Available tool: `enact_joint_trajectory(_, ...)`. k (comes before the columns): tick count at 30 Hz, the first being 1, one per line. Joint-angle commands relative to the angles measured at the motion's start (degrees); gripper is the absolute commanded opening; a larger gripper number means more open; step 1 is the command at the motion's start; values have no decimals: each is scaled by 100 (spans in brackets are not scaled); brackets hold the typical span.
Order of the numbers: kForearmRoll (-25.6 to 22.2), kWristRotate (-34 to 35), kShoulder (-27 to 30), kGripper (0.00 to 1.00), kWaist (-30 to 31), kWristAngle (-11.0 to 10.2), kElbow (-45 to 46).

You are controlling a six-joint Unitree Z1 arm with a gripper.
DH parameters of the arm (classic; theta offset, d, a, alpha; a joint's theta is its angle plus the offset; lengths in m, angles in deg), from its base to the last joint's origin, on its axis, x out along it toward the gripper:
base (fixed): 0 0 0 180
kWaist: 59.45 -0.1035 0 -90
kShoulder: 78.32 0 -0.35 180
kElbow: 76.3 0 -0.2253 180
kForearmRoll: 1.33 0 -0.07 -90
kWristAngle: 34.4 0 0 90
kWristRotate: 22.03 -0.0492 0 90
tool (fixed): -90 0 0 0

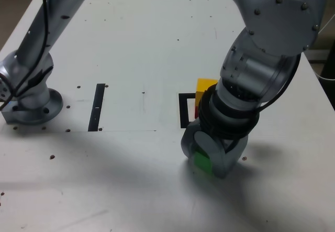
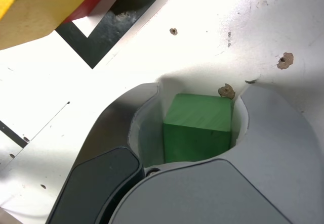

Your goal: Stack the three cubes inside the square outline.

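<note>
Tool: my tool [image 1: 209, 161] stands low on the table [image 1: 131, 43], jaws drawn in around the green cube [image 2: 197, 128]; whether they already pinch it, I cannot tell.
Green cube: it sits between the jaws, on the table outside the square outline [image 1: 184, 111].
Stack: beyond, the yellow cube [image 1: 205, 89] rests on the red cube [image 1: 197, 111] at the outline.
Progress: I judge two placed, the green left to lift on top.

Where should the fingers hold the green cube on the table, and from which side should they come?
From above, on two opposite upright faces. The green cube sits flat on the table, apart from the yellow cube stacked on the red one, so its sides are free. The gripper already straddles it this way.
</note>
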Motion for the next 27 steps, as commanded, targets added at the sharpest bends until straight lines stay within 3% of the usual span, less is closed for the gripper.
enact_joint_trajectory(1, -40, 16, 7, 28, 7, -2, -10)
enact_joint_trajectory(17, -1075, 50, 697, 28, -193, -286, -484)
enact_joint_trajectory(27, -1384, -143, 994, 28, -648, -403, -715)
